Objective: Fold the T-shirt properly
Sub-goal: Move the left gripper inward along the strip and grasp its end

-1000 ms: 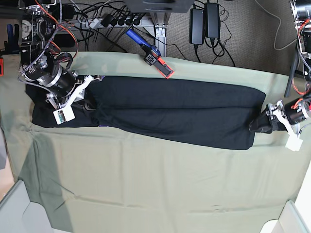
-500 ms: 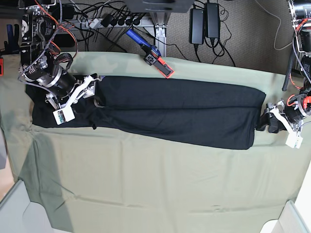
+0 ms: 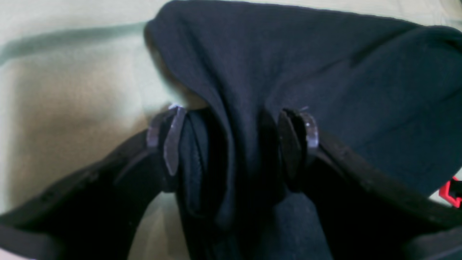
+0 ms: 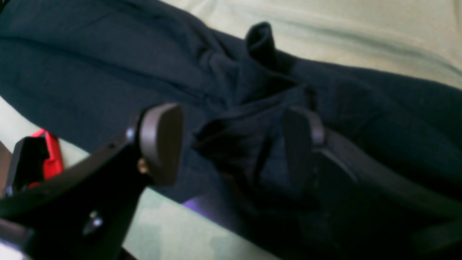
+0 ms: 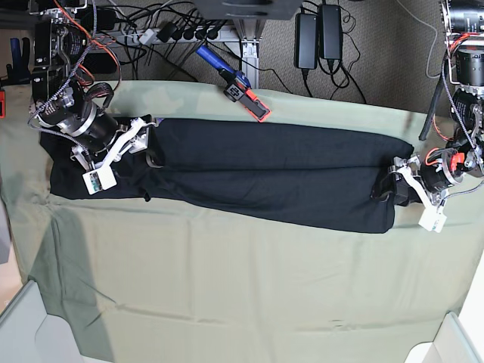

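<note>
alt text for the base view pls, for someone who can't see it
A black T-shirt, folded into a long band, lies across a pale green cloth. The right gripper sits open at one end and the left gripper straddles the other. A red and blue tool lies beyond.

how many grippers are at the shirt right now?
2. The right gripper stands open over the T-shirt at its left end in the base view; the left gripper straddles a fold at the opposite end.
</note>
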`<state>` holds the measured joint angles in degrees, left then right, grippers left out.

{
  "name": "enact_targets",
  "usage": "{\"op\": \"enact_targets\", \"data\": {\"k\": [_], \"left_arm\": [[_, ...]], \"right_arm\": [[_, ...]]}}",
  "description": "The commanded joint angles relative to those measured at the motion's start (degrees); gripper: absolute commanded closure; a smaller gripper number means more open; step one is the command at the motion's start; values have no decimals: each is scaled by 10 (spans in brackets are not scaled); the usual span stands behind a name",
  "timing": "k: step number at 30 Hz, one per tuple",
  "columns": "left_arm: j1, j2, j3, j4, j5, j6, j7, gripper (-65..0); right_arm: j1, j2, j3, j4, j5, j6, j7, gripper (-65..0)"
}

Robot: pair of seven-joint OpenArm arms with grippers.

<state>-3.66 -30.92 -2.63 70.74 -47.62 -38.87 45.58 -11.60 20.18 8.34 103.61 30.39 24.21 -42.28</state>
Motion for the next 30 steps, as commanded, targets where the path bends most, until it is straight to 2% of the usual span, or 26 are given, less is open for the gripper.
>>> {"op": "enact_targets", "data": {"k": [1, 2, 5, 6, 13, 20, 23, 30], "left_arm": [[-11, -12, -3, 8, -8, -11, -11, -410], [-11, -12, -3, 9, -10, -11, -11, -376], [-11, -12, -3, 10, -13, -11, -4, -200], [-11, -12, -4, 10, -21, -11, 3, -171], [-10, -14, -17, 27, -111, -11, 105, -163], [-8, -16, -60, 73, -115, -11, 110, -152], [-6, -16, -61, 77, -127, -11, 133, -149], [33, -16, -61, 77, -140, -11, 137, -149]], "right_arm": [[5, 7, 4, 10, 7, 39, 13, -434], [5, 7, 4, 10, 7, 39, 13, -434], [5, 7, 4, 10, 6, 39, 13, -434], [5, 7, 4, 10, 6, 39, 13, -434], [5, 7, 4, 10, 5, 39, 14, -435], [5, 7, 4, 10, 5, 39, 13, -434], [5, 7, 4, 10, 5, 39, 14, -434], [5, 7, 4, 10, 5, 39, 14, -434]]}}
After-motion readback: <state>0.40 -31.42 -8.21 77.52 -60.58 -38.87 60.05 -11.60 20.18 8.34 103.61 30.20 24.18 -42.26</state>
